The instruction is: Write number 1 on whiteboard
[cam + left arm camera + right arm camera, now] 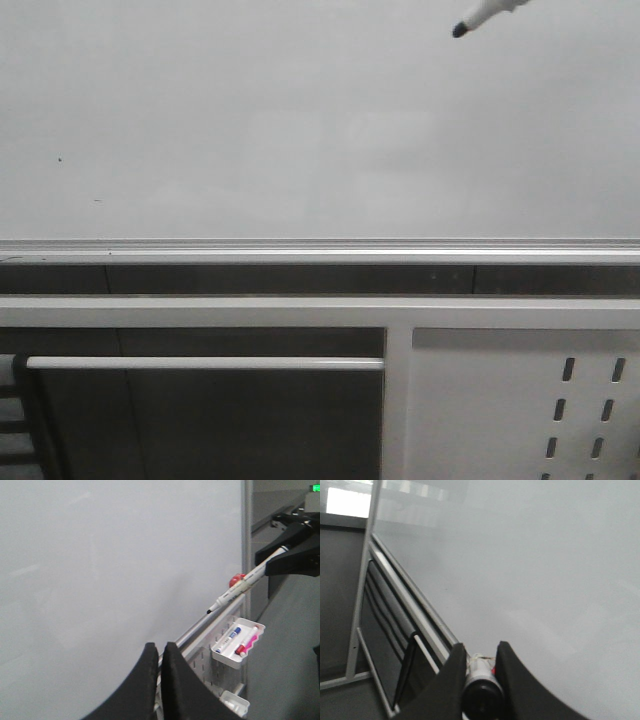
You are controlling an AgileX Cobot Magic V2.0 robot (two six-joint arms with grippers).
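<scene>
The whiteboard point(300, 120) is a pale glossy sheet filling the upper front view, with a silver bottom rail point(320, 247). The number 1 is out of view; only tiny specks mark the board. My right gripper point(480, 652) is shut on a white marker pen point(481, 687). In the front view only the pen's black tip end point(487, 15) shows at the top right. In the left wrist view the pen point(245, 585) slants toward the board from the right gripper point(270, 562); I cannot tell if its tip touches. My left gripper point(160, 650) is shut on nothing.
A white perforated metal panel point(520, 410) hangs below the rail at the right. On it sits a small white tray point(223, 659) with a blue-capped and a red-capped marker. A red round thing point(236, 579) sits on the pen in my right gripper. Dark frame bars point(200, 363) run below.
</scene>
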